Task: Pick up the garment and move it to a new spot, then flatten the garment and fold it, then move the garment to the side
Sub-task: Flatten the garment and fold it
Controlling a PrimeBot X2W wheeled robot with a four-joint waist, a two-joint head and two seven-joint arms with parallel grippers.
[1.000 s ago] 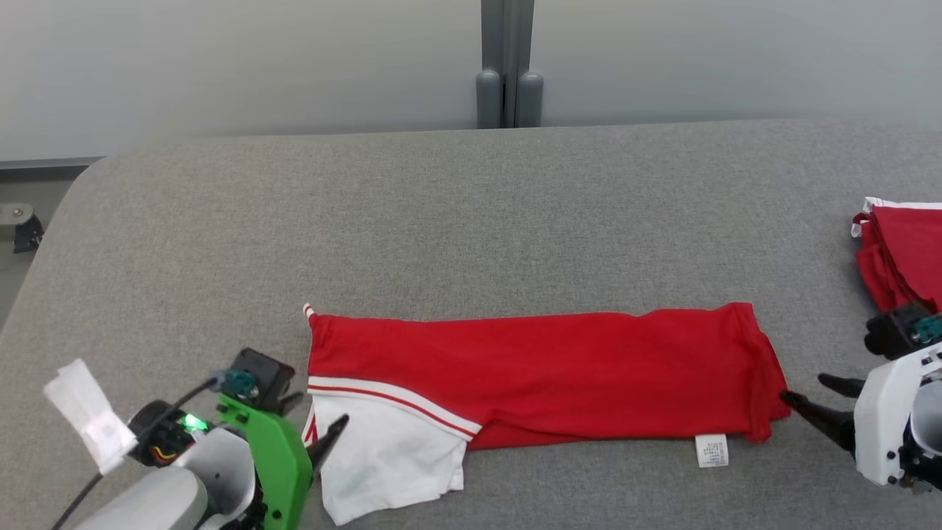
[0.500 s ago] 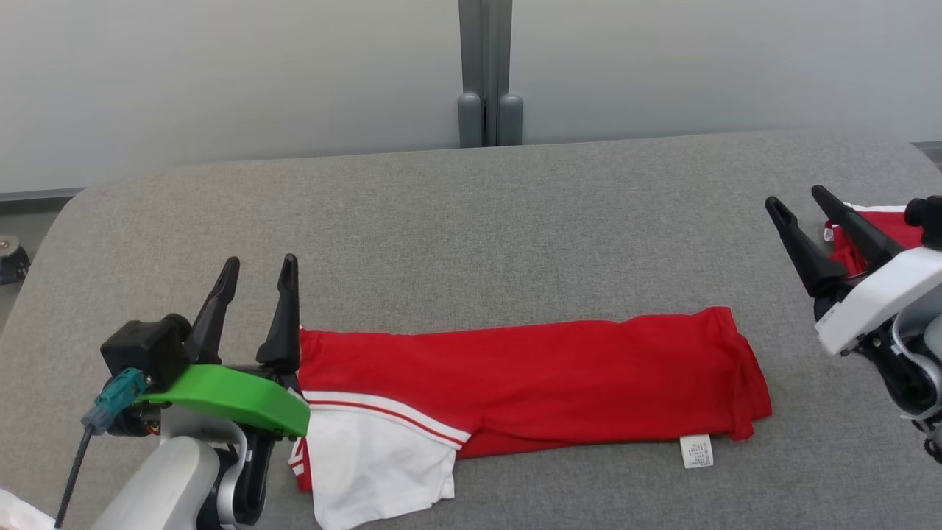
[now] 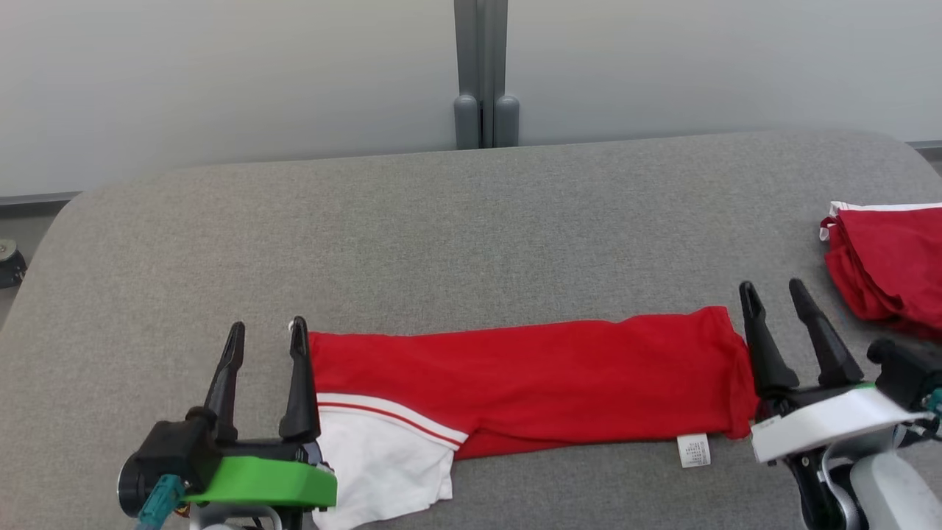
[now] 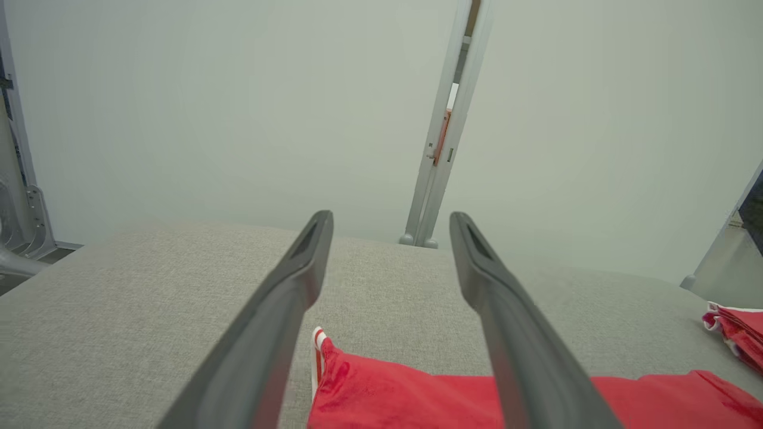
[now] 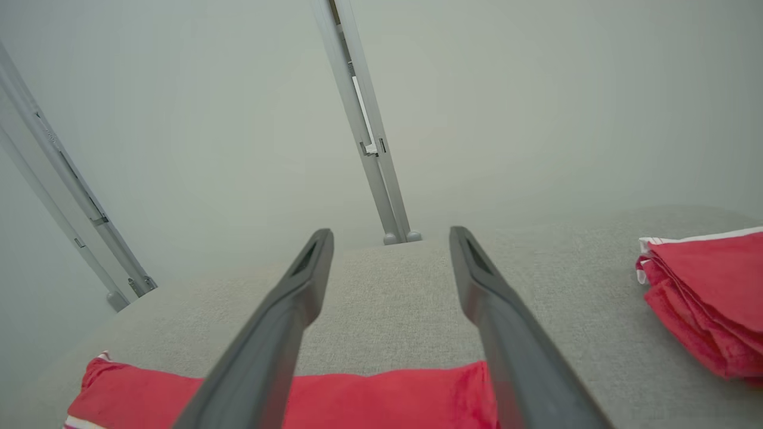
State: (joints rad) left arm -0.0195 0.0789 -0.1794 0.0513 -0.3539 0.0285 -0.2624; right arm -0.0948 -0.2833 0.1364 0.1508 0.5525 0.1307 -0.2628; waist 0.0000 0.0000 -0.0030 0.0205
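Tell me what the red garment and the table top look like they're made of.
Garment: looks like thin knit jersey, matte red with a white panel; it lies limp with soft creases. Table top: seems covered in grey woven fabric, matte, with a fine speckled texture.

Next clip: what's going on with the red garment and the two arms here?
The robot is folding a red and white garment, lying as a long folded strip on the grey table. Its left gripper stands at the strip's left end, its right gripper at the right end, both open, holding nothing. A second red bundle lies far right.
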